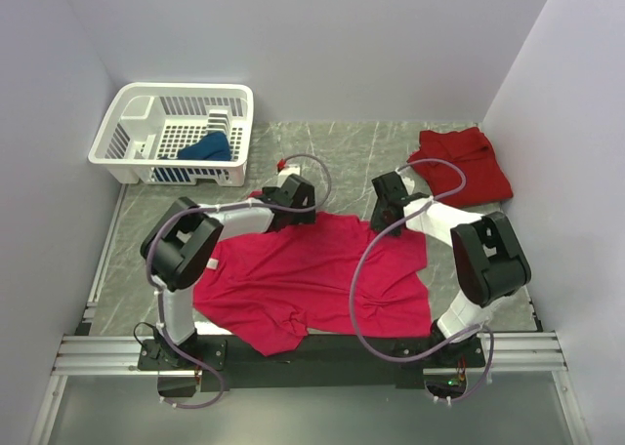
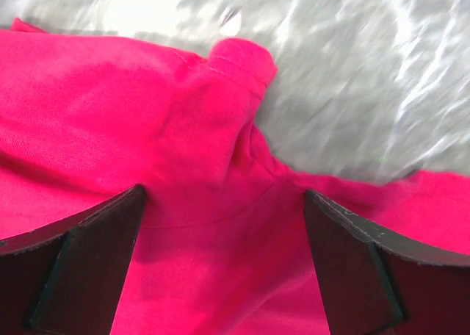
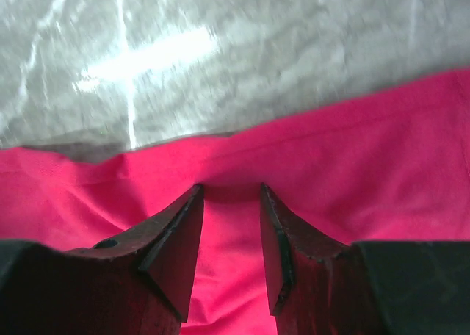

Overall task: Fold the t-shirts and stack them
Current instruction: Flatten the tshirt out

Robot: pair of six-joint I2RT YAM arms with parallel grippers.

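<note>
Status: left end effector [image 2: 224,195] wide open over magenta t-shirt [image 2: 95,107] | right end effector [image 3: 230,189] half open astride hem

Half-open right hand [image 3: 230,190] astride magenta t-shirt [image 3: 367,166] hem, marbled table [image 3: 279,48] beyond

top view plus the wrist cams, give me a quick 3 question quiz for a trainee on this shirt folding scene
1. True or false: the dark blue t-shirt lies in the white basket.
2. The spread-out t-shirt is: A magenta, B green, C white.
3. Fill in: the left hand hangs over the spread-out t-shirt with its jaws ___.
Key: 1 true; 2 A; 3 open.
</note>
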